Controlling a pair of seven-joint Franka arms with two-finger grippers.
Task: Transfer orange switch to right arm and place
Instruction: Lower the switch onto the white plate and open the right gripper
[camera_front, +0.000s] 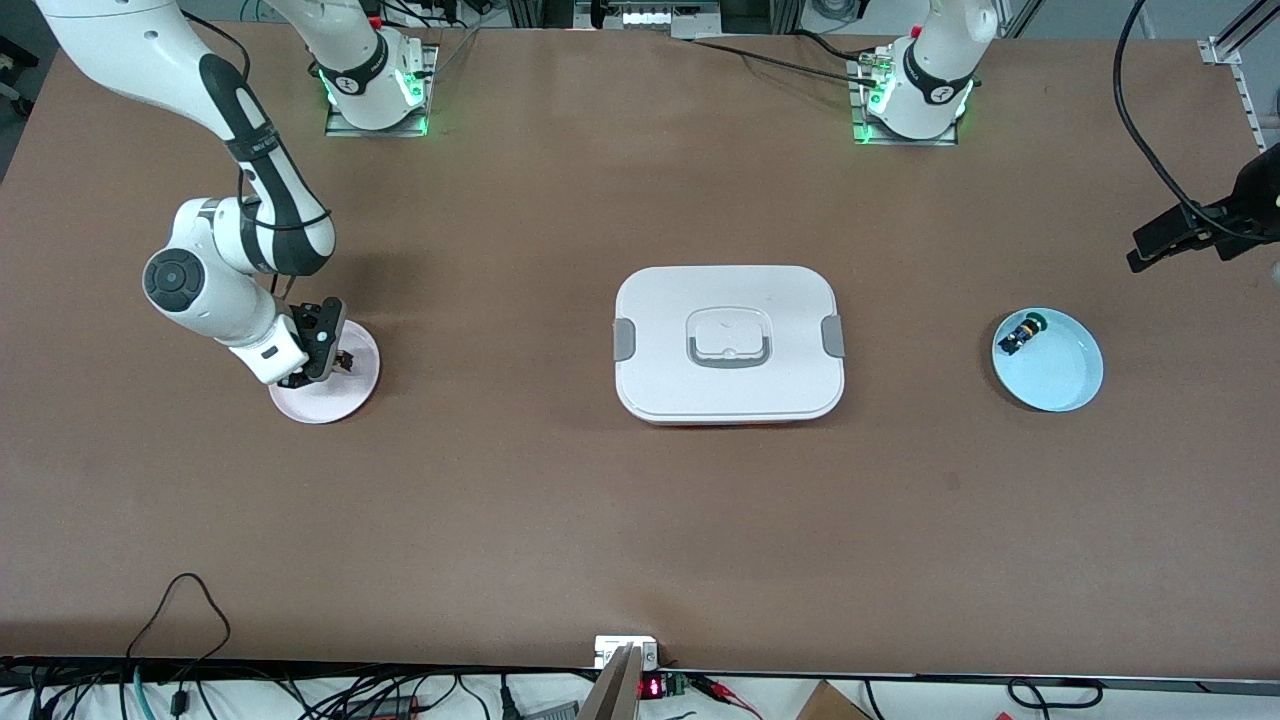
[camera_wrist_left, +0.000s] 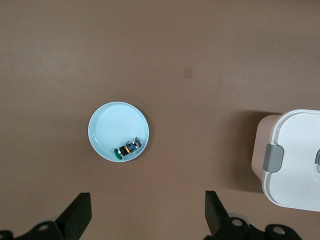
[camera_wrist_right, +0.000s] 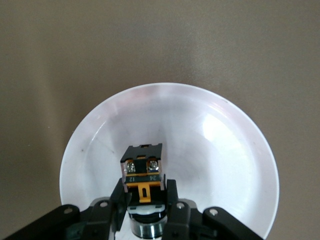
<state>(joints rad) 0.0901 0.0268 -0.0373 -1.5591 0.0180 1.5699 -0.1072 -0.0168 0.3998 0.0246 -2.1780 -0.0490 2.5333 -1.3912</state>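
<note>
The right claw (camera_wrist_right: 145, 210), closed on the orange switch (camera_wrist_right: 144, 172), holds it low over the pink plate (camera_wrist_right: 225, 150) for placing; the left claw (camera_wrist_left: 145, 215) waits open over the desk (camera_front: 640, 520).

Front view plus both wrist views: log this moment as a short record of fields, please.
right gripper: shut on the orange switch, low over the pink plate
left gripper: open, holding nothing, waiting high over the left arm's end of the table
blue plate: holds a green-capped part
white lidded box: mid-table, lid on
</note>
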